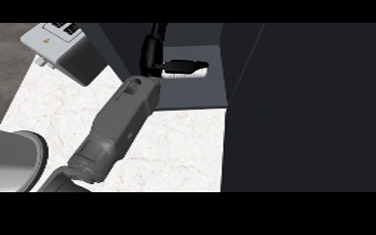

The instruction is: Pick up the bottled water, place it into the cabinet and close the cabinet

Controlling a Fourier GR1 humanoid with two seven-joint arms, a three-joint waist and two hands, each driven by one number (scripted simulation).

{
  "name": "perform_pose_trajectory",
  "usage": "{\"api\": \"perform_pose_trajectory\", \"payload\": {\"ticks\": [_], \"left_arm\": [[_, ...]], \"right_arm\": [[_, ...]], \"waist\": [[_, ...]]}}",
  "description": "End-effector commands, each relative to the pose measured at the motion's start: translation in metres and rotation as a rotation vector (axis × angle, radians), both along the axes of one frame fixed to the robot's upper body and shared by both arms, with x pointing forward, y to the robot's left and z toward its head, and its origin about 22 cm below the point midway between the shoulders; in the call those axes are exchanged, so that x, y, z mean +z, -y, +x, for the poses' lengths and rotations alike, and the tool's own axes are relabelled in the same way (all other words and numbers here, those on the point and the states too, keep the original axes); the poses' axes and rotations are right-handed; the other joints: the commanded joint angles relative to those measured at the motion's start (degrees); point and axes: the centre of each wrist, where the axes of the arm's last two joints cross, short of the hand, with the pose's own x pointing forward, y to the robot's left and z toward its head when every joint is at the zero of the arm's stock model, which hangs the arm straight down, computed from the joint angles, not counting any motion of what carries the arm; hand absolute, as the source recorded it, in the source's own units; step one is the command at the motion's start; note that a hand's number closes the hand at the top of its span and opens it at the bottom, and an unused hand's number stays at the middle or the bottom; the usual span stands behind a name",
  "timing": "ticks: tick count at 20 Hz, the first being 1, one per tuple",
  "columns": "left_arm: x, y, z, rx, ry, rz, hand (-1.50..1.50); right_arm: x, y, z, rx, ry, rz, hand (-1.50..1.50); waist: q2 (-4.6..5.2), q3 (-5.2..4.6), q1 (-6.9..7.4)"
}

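**Robot hand at the bottle inside the open cabinet**

The one robot hand [155, 50] in view, black, reached into the cabinet [192, 92] opening at the upper middle of the head view. Which arm it belonged to could not be told from this angle; its grey forearm [117, 127] ran up diagonally from the lower left edge. The thumb [180, 64] extended rightward over the bottled water [185, 72], and the remaining fingers stood upward behind it. The thumb touched the top side of the bottle; whether the fingers curled round it could not be told, since the dark hand merged with the dark cabinet interior.

The bottled water lay on its side on the grey cabinet shelf, pale and ribbed, just right of the wrist. It sat inside the compartment, near the back wall.

A large dark panel, the cabinet door [301, 109], filled the right side of the view and stood open. The white marbled counter [176, 144] lay below and left of the cabinet. A grey toaster [55, 45] stood at the upper left of the counter. A curved grey form [18, 159], unidentified, showed at the lower left edge.
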Motion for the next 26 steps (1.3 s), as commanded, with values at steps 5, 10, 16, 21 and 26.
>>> {"api": "perform_pose_trajectory", "payload": {"ticks": [5,10,16,21,26], "left_arm": [[-0.007,-0.046,-0.008,-0.052,0.023,-0.079,-1.5],[-0.017,-0.029,-0.037,-0.078,0.024,-0.122,-1.5],[-0.011,-0.044,-0.073,-0.133,0.014,-0.181,-1.5],[0.018,-0.032,-0.118,-0.168,0.023,-0.237,-1.5],[0.033,-0.05,-0.18,-0.199,0.018,-0.279,-1.5]], "right_arm": [[0.002,-0.004,0.004,-0.022,-0.026,0.009,-1.5],[0.022,-0.001,-0.007,-0.028,-0.015,0.002,-1.5],[0.011,0.003,-0.017,-0.037,-0.025,-0.005,-1.5],[0.021,-0.007,-0.008,-0.023,-0.025,0.002,-1.5],[0.006,-0.005,-0.014,-0.019,-0.019,-0.009,-1.5]], "waist": [[-1.13,-0.2,3.54],[-1.19,-0.2,3.24],[-1.65,-0.18,4.19],[-1.3,-0.17,4.12],[-1.13,-0.15,3.4]]}}
